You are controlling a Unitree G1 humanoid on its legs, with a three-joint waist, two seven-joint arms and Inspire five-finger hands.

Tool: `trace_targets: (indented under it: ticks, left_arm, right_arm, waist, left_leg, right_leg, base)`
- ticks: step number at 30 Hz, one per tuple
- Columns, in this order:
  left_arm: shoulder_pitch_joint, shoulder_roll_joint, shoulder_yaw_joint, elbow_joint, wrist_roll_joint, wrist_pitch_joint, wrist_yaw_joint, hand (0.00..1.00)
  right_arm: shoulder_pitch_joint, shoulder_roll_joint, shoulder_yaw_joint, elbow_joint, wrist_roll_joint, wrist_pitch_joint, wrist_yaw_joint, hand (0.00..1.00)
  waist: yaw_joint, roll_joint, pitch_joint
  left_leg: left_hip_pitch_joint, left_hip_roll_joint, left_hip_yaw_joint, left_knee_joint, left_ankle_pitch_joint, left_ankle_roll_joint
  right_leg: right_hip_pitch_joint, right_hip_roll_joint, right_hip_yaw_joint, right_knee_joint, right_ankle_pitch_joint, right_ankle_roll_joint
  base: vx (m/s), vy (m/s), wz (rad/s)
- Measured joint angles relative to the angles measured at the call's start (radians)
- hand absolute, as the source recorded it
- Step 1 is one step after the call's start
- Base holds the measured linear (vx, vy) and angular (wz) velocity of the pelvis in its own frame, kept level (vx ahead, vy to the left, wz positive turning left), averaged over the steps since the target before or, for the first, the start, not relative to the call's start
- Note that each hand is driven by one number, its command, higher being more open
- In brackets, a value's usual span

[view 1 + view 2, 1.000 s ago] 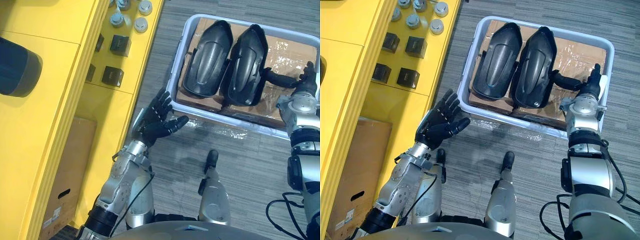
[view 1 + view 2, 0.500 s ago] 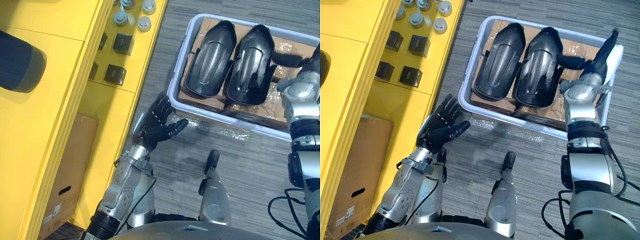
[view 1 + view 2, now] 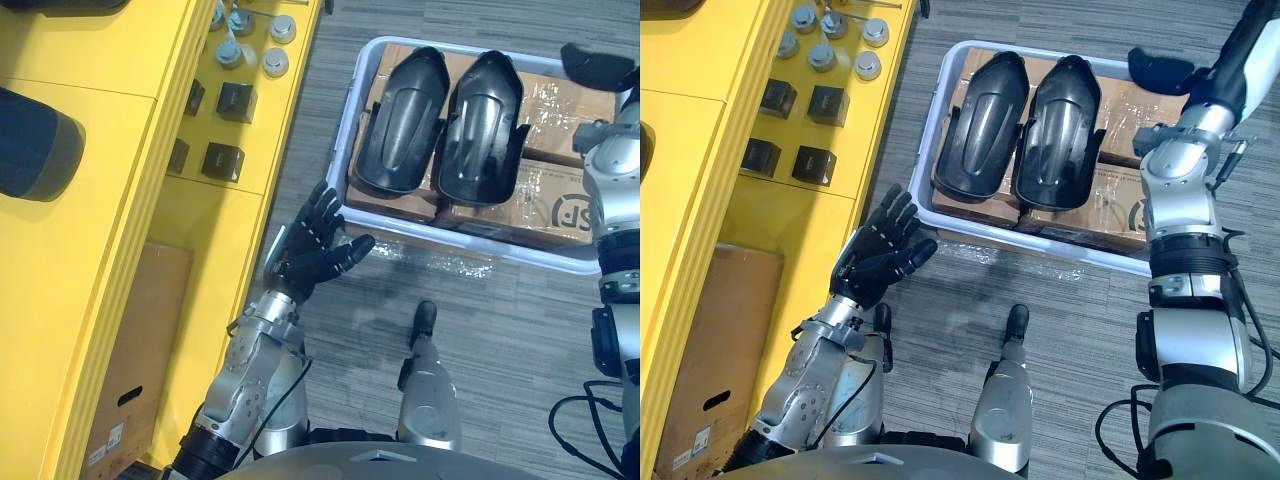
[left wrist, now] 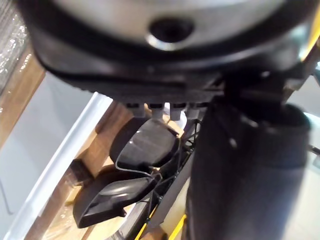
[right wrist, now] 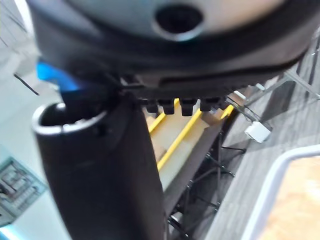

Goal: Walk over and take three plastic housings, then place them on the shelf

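Black plastic housings, two of them, lie side by side in a pale grey bin [image 3: 350,130] on the carpeted floor [image 3: 500,340], at about 1 o'clock in the head views. The left housing [image 3: 400,120] and the right housing [image 3: 482,130] have a narrow gap between their long edges. Both rest on film-wrapped cardboard boxes [image 3: 570,200] that line the bin. Neither housing is touched by a hand.

The left hand [image 3: 310,255] hovers just off the bin's 7 o'clock corner. Its palm is turned up, its fingers are spread and straight, and its thumb points toward the bin. It is released and holds nothing; I cannot tell whether a fingertip touches the rim. Its wrist view shows the same two housings past the fingers.

The right hand [image 3: 1230,70] hangs above the bin's 2 o'clock corner, well apart from the right housing. Its fingers are stretched out straight toward 1 o'clock and its thumb sticks out toward 9 o'clock. It too is slack and empty.

At 9 to 11 o'clock stands the yellow shelf [image 3: 100,60]. It carries small black cubes [image 3: 222,160], round silver caps [image 3: 275,62] and a dark rounded part [image 3: 30,145]. A brown carton [image 3: 140,330] sits low beside it at 7 o'clock.
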Motion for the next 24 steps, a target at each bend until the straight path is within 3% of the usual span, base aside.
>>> trace_targets:
  ticks: [7, 18, 19, 24]
  left_arm:
    - [0.001, 0.000, -0.007, 0.000, 0.005, 0.000, 0.014, 1.00]
    - [0.002, 0.001, -0.004, 0.005, 0.005, 0.000, 0.050, 1.00]
    - [0.002, 0.001, -0.002, 0.005, 0.005, 0.000, 0.050, 1.00]
    - [0.002, 0.001, -0.003, 0.005, 0.005, 0.000, 0.050, 1.00]
  right_arm:
    - [0.000, 0.027, 0.041, 0.165, 0.017, 0.063, 0.121, 1.00]
    - [-0.010, 0.027, 0.042, 0.308, 0.040, 0.137, 0.246, 1.00]
    - [-0.010, 0.027, 0.042, 0.312, 0.030, 0.146, 0.253, 0.00]
    - [-0.037, 0.025, 0.063, 0.329, -0.128, 0.189, 0.286, 0.00]
  waist:
    - [0.029, 0.002, -0.002]
    - [0.042, 0.017, 0.000]
    - [0.042, 0.022, -0.001]
    - [0.039, 0.023, -0.001]
  left_leg:
    - [-0.009, -0.001, -0.008, 0.000, 0.002, 0.000]
    - [-0.025, -0.006, -0.033, -0.018, 0.019, -0.003]
    - [-0.026, -0.006, -0.033, -0.018, 0.019, -0.003]
    - [-0.026, -0.005, -0.037, -0.020, 0.023, -0.004]
  right_leg:
    - [-0.002, 0.000, -0.008, 0.000, 0.000, 0.000]
    - [-0.007, 0.000, -0.036, 0.005, -0.001, -0.001]
    - [-0.007, 0.000, -0.036, 0.005, -0.001, -0.001]
    - [-0.010, 0.001, -0.038, 0.015, -0.004, -0.005]
  base:
    - [0.02, 0.030, 0.03]
    - [0.00, 0.019, 0.07]
    - [0.00, 0.030, 0.01]
    - [0.00, 0.000, 0.00]
